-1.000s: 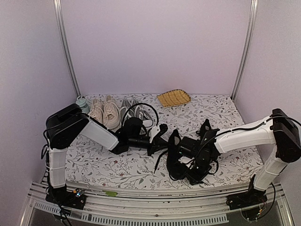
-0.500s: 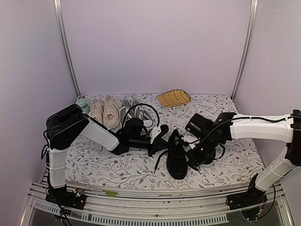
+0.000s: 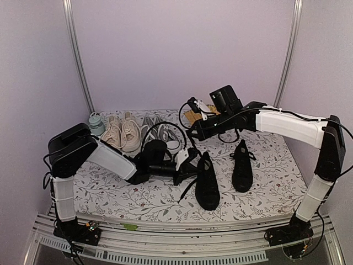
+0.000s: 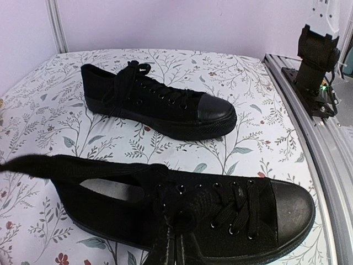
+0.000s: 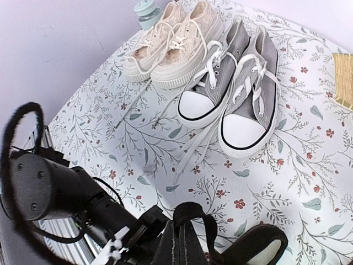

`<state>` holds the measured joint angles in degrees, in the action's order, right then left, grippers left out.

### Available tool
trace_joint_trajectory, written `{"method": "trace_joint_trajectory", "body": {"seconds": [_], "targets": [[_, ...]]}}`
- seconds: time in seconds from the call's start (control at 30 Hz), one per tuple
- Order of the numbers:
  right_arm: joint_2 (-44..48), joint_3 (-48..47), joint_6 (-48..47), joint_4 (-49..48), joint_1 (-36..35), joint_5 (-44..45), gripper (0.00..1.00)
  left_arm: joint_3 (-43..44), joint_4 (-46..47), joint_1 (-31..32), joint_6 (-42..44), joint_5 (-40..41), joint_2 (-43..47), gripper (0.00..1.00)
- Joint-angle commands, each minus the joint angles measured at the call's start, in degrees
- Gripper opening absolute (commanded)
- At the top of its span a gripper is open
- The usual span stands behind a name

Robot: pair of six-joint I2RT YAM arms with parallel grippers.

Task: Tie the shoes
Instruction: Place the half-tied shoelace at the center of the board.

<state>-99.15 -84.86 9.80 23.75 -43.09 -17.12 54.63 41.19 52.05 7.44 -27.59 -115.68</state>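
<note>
Two black shoes lie at the table's front middle: the near one (image 3: pixel 207 181) and the right one (image 3: pixel 242 165). My left gripper (image 3: pixel 190 164) lies low at the near shoe's left side. In the left wrist view it (image 4: pixel 174 234) is shut on a black lace at the near shoe's (image 4: pixel 248 210) top eyelets; the other shoe (image 4: pixel 160 105) lies beyond. My right gripper (image 3: pixel 191 131) is raised behind the near shoe. In the right wrist view it (image 5: pixel 179 226) is shut on a black lace loop (image 5: pixel 196 207) above the shoe's heel opening (image 5: pixel 259 248).
A grey pair with white toe caps (image 5: pixel 237 94) and a beige pair (image 5: pixel 171 44) stand at the back left, next to a teal bottle (image 3: pixel 96 120). A woven tray (image 3: pixel 203 115) lies at the back, partly behind my right arm. Rails border the front edge.
My right arm has lifted from low over the black shoes and swung up and back to the left, uncovering the right shoe. My left gripper has stayed at the near shoe.
</note>
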Motion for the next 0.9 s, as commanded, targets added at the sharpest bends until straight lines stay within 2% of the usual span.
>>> {"method": "trace_joint_trajectory", "body": {"seconds": [0.0, 0.13, 0.27, 0.3, 0.4, 0.5, 0.67, 0.87], "targets": [[-3.0, -0.3, 1.1, -4.8, -0.1, 0.2, 0.01, -1.3, 3.3, 1.1, -0.4, 0.7, 2.0, 0.00], [-5.2, 0.8, 3.5, -6.2, -0.2, -4.3, 0.02, -1.6, 3.6, 1.5, -0.8, 0.7, 2.0, 0.00], [-5.3, 1.9, 4.5, -6.6, -0.2, -5.1, 0.07, -2.3, 4.8, 1.5, -1.5, 0.9, 2.1, 0.00], [-5.1, 1.9, 4.5, -6.3, -0.2, -5.0, 0.09, -2.4, 5.1, 1.5, -1.6, 0.8, 2.1, 0.00], [-4.5, 1.9, 4.2, -5.2, 0.0, -5.0, 0.28, -2.3, 5.4, 1.5, -1.9, 0.4, 1.8, 0.00], [-3.2, 1.6, 2.9, -4.0, 0.1, -5.8, 0.38, -2.1, 5.6, 1.5, -2.2, 0.1, 1.7, 0.00], [0.7, 3.1, -0.3, -1.4, 0.5, -7.5, 0.41, -2.6, 6.3, 1.4, -2.9, -0.2, 1.6, 0.00], [10.2, 15.9, -5.5, -4.0, 0.9, -12.0, 0.40, -2.3, 6.9, 1.3, -3.6, -0.6, 1.0, 0.00]]}}
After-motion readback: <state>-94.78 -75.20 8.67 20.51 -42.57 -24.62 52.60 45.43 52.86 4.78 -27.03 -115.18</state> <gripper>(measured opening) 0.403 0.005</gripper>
